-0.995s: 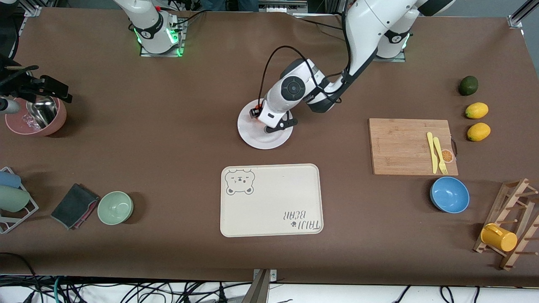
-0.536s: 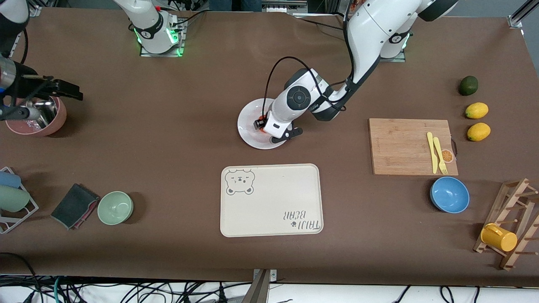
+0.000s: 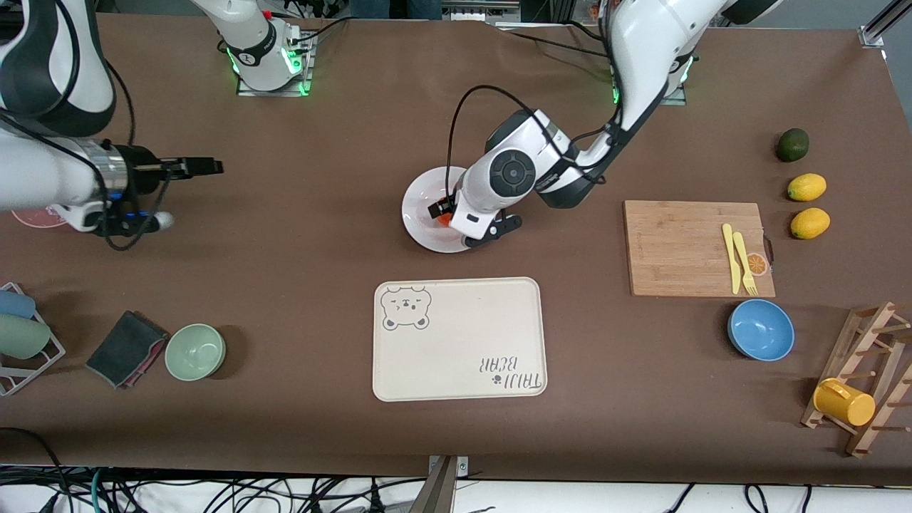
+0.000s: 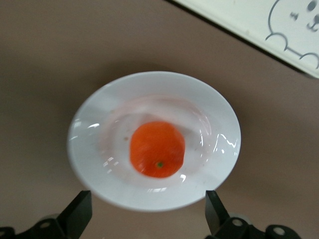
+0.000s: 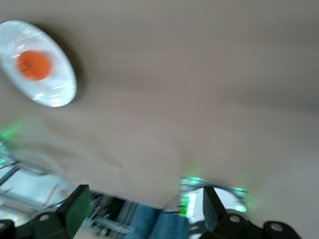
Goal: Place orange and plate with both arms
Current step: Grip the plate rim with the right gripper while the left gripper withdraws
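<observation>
The orange [image 3: 443, 219] lies in the middle of the white plate [image 3: 420, 203], which rests on the brown table between the arms' bases and the tray. My left gripper [image 3: 470, 218] hovers over the plate, open and empty. In the left wrist view its fingers [image 4: 79, 211] stand apart, both by the plate's lower edge, with the orange [image 4: 157, 149] above the gap between them. My right gripper [image 3: 203, 167] is open and empty, over bare table toward the right arm's end, pointing at the plate. The right wrist view shows the plate [image 5: 57, 94] and the orange [image 5: 33, 64] at a distance.
A cream bear-print tray [image 3: 459, 338] lies nearer the camera than the plate. A cutting board [image 3: 684, 246] with yellow cutlery, a blue bowl [image 3: 761, 329], two lemons [image 3: 806, 187] and a green fruit [image 3: 791, 144] are toward the left arm's end. A green bowl [image 3: 195, 351] and a cloth [image 3: 125, 348] are toward the right arm's end.
My right gripper has swung from over the pink bowl toward the table's middle. My left gripper has shifted slightly over the plate, and the orange now shows lying on it.
</observation>
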Robot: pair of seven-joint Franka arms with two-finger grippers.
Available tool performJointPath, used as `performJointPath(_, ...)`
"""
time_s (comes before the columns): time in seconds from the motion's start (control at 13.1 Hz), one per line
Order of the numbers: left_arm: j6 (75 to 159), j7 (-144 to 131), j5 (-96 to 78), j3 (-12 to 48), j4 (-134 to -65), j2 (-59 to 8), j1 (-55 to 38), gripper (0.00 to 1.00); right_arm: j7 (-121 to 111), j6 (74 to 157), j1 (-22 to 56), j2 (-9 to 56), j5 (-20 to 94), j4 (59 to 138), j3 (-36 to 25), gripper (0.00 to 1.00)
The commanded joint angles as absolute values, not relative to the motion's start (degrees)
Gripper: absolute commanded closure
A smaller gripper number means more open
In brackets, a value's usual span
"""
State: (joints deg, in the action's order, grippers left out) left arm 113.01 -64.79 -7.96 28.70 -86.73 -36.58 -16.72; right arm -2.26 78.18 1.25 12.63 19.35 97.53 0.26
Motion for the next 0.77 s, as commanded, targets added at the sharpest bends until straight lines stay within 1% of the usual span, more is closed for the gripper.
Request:
performJointPath(0.0, 95.5, -61.7, -8.6, 29.3, -75.5, -36.4, -11.9, 0.0, -2.0, 80.0, 2.3, 14.0, 28.3, 102.0, 0.3, 0.0)
performJointPath(0.08, 90.0, -59.2, -8.5, 29.2, -72.1, -36.4, -9.6, 0.0, -2.2, 82.9, 3.5, 14.1, 30.7, 104.5, 0.3, 0.0)
performJointPath(0.15, 86.6, -56.6, -8.4, 29.2, -70.6, -36.3, -6.8, 0.0, -2.9, 87.3, 4.7, 14.1, 34.1, 107.6, 0.4, 0.0)
performJointPath(0.23, 84.6, -54.0, -8.4, 29.0, -70.4, -35.3, -4.4, 0.0, -3.9, 92.1, 5.8, 14.2, 37.6, 110.8, 2.0, 0.0)
performJointPath(0.38, 81.9, -48.2, -8.2, 28.7, -70.4, -34.7, -1.4, 0.0, -4.6, 104.5, 6.3, 14.3, 39.3, 115.7, 7.8, 0.0)
performJointPath(0.46, 80.8, -47.8, -6.9, 28.7, -70.3, -34.6, -0.4, 0.0, -5.7, 109.4, 6.3, 15.2, 40.8, 116.9, 10.2, 0.0)
performJointPath(0.54, 79.9, -47.8, -4.6, 29.0, -70.1, -34.6, 0.3, 0.0, -8.0, 112.6, 6.3, 16.9, 43.3, 118.2, 11.8, 0.0)
performJointPath(0.69, 78.7, -45.5, -1.9, 28.8, -70.0, -33.9, 0.8, 0.0, -17.4, 122.6, 6.4, 20.1, 51.6, 120.9, 16.1, 0.0)
